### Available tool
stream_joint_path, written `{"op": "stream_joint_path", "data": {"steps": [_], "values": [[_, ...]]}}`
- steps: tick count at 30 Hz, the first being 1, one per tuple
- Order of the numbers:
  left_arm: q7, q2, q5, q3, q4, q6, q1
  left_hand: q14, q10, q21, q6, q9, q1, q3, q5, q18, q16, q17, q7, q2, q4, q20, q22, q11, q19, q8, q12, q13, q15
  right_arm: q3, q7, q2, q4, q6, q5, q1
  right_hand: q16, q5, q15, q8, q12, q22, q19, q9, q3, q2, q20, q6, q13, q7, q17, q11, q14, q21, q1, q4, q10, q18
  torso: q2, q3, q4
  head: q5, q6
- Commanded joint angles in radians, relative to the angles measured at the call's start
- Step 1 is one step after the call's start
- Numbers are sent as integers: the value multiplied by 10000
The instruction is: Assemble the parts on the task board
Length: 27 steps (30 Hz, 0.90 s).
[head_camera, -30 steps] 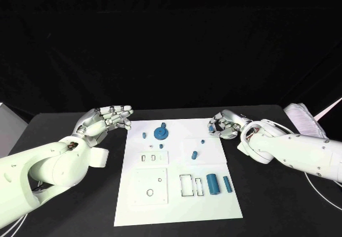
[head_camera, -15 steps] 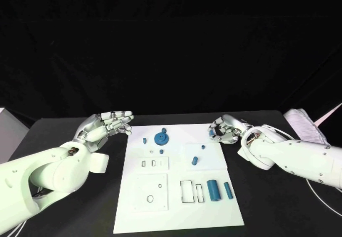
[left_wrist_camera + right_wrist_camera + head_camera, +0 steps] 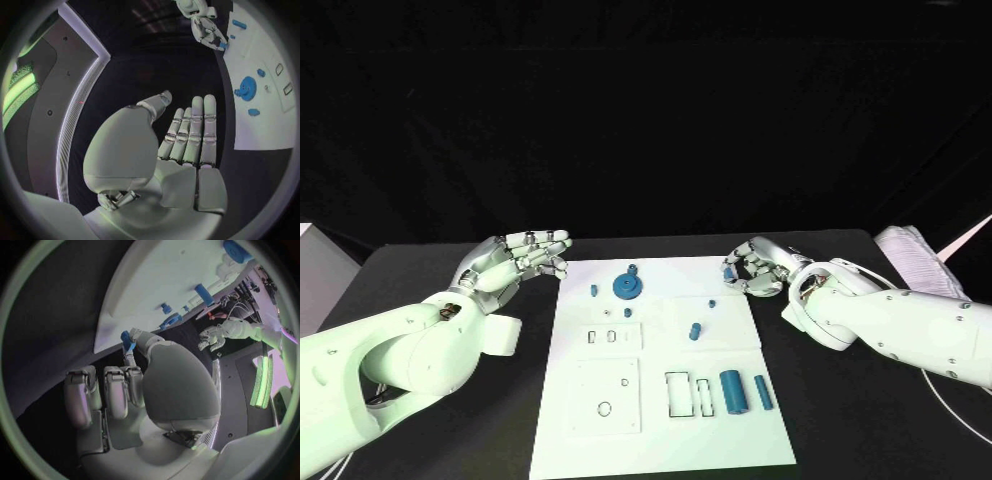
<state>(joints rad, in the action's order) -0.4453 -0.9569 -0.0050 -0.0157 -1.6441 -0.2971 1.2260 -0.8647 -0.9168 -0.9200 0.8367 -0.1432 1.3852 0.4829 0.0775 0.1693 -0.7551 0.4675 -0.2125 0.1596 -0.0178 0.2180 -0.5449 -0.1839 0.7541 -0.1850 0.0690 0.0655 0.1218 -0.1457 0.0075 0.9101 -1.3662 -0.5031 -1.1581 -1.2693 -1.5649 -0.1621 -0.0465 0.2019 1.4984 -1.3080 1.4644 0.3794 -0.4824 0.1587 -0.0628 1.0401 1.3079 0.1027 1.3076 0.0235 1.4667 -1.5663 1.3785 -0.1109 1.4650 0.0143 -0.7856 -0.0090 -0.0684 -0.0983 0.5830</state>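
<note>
While our right robot hand (image 3: 756, 267) pinched a small blue plastic part (image 3: 127, 340) just beside the flat white task board (image 3: 661, 440), our left robot hand (image 3: 519, 255) hung spread; several blue pieces (image 3: 731, 392) lay unassembled on the board.

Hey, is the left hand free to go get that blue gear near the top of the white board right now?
Probably yes. The left hand is open and holds nothing, beside the task board's far left corner. The blue gear lies close by, with nothing standing between them. The right hand is off at the opposite edge.
</note>
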Motion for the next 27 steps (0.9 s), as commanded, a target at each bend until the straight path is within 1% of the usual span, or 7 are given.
{"op": "stream_joint_path", "data": {"steps": [1,4,7,12,17,19,27], "values": [[-83,22,-18,7,4,170,6,41,65,-32,-89,16,-55,18,-52,139,-34,-9,-183,-60,69,0,-9,-19,-102,31,6,-4,-1,17,-17,25,-104,-87,-95,-41,-58,5,-2,731,-17,-2628,1063,444,-80,-76,25,137,2007,-68,2632,-48,1041,-45,5,-2,516,-143,5,0,9,-13,67],[-83,36,-18,7,39,172,6,41,65,-32,-89,16,-55,18,-52,139,-34,-9,-183,-60,69,0,-9,-19,-102,31,6,-4,-1,29,-97,63,-253,-116,-95,-156,-58,12,-2,744,-21,-2628,1063,450,-89,-79,25,139,2005,-72,2632,-51,1041,-45,9,13,514,-143,28,-10,22,-55,153],[-81,51,-18,7,89,165,7,41,65,-32,-89,16,-55,18,-52,139,-34,-9,-183,-60,69,0,-9,-19,-102,31,6,-4,-1,35,-234,118,-457,-152,-95,-288,-58,16,-3,752,-38,-2628,1063,454,-94,-81,25,141,1991,-73,2632,-52,1041,-45,10,20,502,-143,46,-23,22,-84,172],[-78,92,-18,7,216,153,8,41,65,-32,-89,16,-55,18,-52,139,-34,-9,-183,-60,69,0,-9,-19,-102,31,6,-4,-1,41,-608,189,-1020,-213,-162,-478,-58,38,-8,797,-71,-2628,1063,474,-130,-122,26,153,1965,-86,2632,-61,1041,-45,4,47,482,-143,120,-47,56,-52,197],[-74,206,-18,6,387,162,8,41,65,-32,-89,16,-55,18,-52,139,-34,-9,-183,-60,69,0,-9,-19,-102,31,6,-4,-1,42,-1050,125,-1548,-231,-384,-543,-58,55,-11,818,-91,-2628,1063,484,-152,-149,28,148,1951,-90,2632,-66,1041,-45,-2,60,470,-143,229,-78,75,-22,223],[-75,251,-18,5,443,167,8,41,65,-32,-89,16,-55,18,-52,139,-34,-9,-183,-60,69,0,-9,-19,-102,31,6,-4,-1,42,-1162,76,-1616,-247,-436,-553,-58,58,-13,826,-87,-2628,1063,488,-162,-157,28,144,1955,-93,2632,-69,1041,-45,0,71,474,-143,267,-97,76,-7,245],[-74,324,-18,4,583,172,8,45,65,-47,-86,15,-62,18,-53,139,-47,-19,-182,-65,73,3,-13,-18,-112,26,12,-3,0,43,-1330,-104,-1484,-264,-487,-572,-58,60,-16,840,-83,-2628,1063,495,-175,-158,30,136,1959,-94,2632,-72,1041,-45,6,95,479,-143,314,-124,45,14,254]]}}
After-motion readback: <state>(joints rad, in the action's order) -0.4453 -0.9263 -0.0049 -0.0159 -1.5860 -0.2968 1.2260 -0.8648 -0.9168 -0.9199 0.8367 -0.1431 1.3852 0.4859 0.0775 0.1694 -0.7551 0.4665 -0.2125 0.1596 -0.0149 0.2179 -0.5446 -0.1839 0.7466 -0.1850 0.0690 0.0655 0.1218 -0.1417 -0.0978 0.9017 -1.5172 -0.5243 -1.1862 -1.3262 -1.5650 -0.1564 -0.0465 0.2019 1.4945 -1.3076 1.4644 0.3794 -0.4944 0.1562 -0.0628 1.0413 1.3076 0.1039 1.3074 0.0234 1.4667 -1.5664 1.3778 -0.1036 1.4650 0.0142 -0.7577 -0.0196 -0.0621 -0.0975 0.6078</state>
